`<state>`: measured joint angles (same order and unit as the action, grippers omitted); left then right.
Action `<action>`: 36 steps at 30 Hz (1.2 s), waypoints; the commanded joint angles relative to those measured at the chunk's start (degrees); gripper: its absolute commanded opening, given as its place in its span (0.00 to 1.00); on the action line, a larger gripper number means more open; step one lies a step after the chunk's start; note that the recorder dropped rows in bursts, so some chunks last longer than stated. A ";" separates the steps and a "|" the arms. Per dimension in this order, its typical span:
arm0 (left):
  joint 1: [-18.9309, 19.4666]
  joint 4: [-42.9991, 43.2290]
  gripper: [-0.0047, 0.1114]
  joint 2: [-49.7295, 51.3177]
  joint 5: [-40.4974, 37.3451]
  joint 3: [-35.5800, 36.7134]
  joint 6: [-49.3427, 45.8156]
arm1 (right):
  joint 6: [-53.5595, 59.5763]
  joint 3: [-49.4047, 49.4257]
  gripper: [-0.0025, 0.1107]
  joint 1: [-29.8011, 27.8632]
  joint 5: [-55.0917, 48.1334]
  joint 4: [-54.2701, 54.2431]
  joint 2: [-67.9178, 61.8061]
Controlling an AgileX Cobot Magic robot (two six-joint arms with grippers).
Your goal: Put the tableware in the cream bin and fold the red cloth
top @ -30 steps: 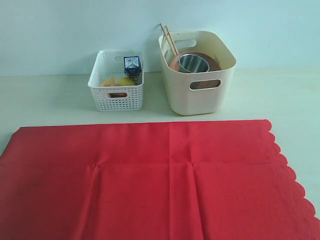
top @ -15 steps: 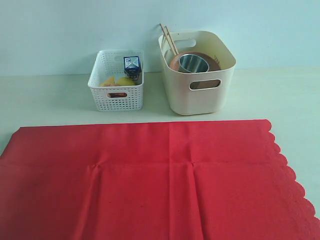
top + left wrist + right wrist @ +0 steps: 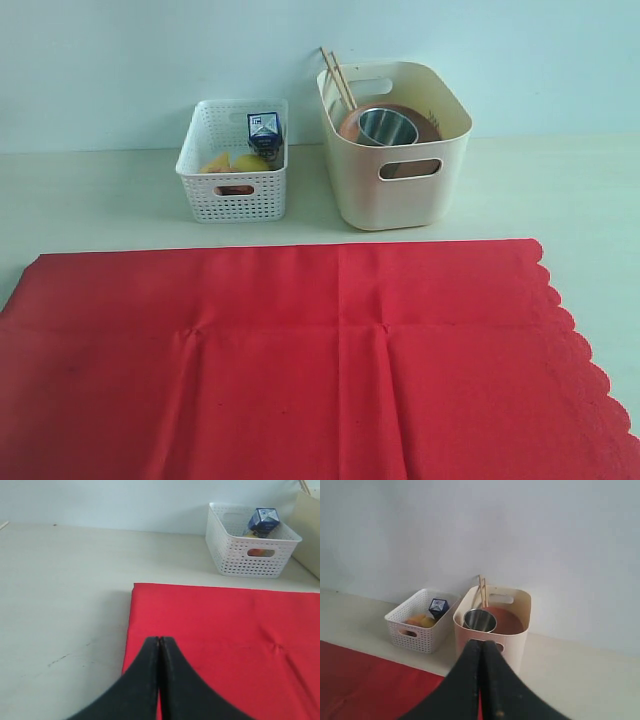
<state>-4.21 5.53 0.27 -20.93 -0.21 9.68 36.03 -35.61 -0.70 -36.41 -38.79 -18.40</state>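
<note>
Left gripper [image 3: 159, 641] — jaws pressed together with nothing between them, poised over the plain left border of the red cloth [image 3: 320, 350], short of its far left corner; right gripper [image 3: 481, 644] likewise closed and empty, facing the cream bin [image 3: 440, 190]. We list the cloth as spread flat in front of the bin, long axis running left to right, scalloped edge on the right; steel cup [image 3: 385, 127] and chopsticks [image 3: 336, 78] already stand in the bin. We judge the left arm the nearer — a fold would likely start from its corner.
</note>
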 commanded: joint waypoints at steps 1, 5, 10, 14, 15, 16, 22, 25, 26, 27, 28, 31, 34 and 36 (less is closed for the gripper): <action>-3.39 -0.07 0.05 -0.27 0.58 0.21 -0.01 | 0.36 0.16 0.02 0.06 -3.12 1.84 2.22; -6.78 -0.07 0.05 -0.27 0.58 0.21 -0.01 | -0.49 1.30 0.02 0.06 -4.82 3.78 4.72; -7.81 -0.07 0.05 3.00 -1.70 -5.30 -0.01 | -3.13 3.29 0.02 0.06 -1.71 1.00 5.62; -7.81 -0.07 0.05 11.14 -3.39 -15.62 -0.01 | -4.69 3.29 0.02 0.06 -1.60 1.00 5.62; -7.81 -0.07 0.05 12.45 -3.39 -17.07 -0.01 | -4.69 3.29 0.02 0.06 -1.60 1.00 5.62; -7.81 -0.07 0.05 15.73 -3.39 -20.72 -0.01 | -4.69 3.29 0.02 0.06 -1.60 1.00 5.62; -7.71 -0.07 0.05 19.44 -2.97 -25.93 -0.01 | -4.69 3.29 0.02 0.06 -1.60 1.00 5.62; -7.71 -0.07 0.05 19.44 -2.97 -25.93 -0.01 | -4.69 3.29 0.02 0.06 -1.60 1.00 5.62; -7.71 -0.07 0.05 19.44 -2.97 -25.93 -0.01 | -4.69 3.29 0.02 0.06 -1.60 1.00 5.62; -7.71 -0.07 0.05 19.44 -2.97 -25.93 -0.01 | -4.69 3.29 0.02 0.06 -1.60 1.00 5.62; -7.71 -0.07 0.05 19.44 -2.97 -25.93 -0.01 | -4.69 3.29 0.02 0.06 -1.60 1.00 5.62; -7.71 -0.07 0.05 19.44 -2.56 -25.93 -0.01 | -4.69 3.29 0.02 0.06 -1.60 1.00 5.62; -7.71 -0.07 0.05 19.44 0.18 -25.93 -0.01 | -4.69 3.29 0.02 0.06 -1.60 1.00 5.62; -7.71 -0.07 0.05 19.44 1.25 -25.93 -0.01 | -4.69 3.29 0.02 0.06 -1.60 1.00 5.62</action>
<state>-11.64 5.53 19.41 -22.28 -25.79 9.68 31.55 -32.56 -0.70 -38.55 -37.65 -12.96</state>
